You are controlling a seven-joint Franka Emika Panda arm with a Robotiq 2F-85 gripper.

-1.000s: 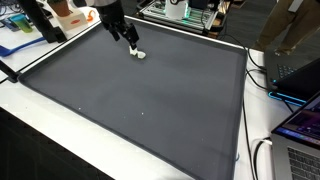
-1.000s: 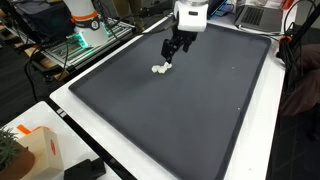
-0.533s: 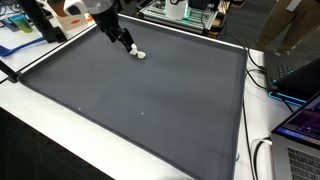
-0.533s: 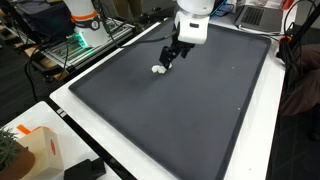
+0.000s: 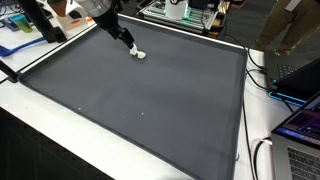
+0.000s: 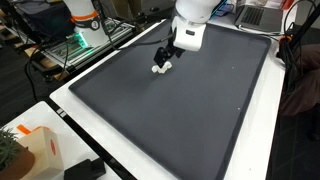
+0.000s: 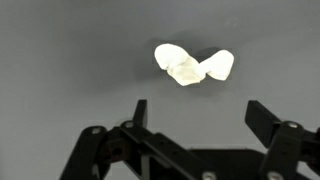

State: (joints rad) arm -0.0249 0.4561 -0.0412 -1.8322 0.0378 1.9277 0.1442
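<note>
A dark grey mat [image 5: 150,100] covers most of a white table [image 5: 60,120]. One small white lump [image 7: 192,66] lies on the mat just ahead of the pincer [image 7: 197,108], facing the gap between its fingers and clear of both. The mat's rim runs close behind the pincer. A laptop [image 5: 298,128] sits on the table's white border, well away from the pincer. A box [image 6: 35,150] stands on a corner, also well away.
</note>
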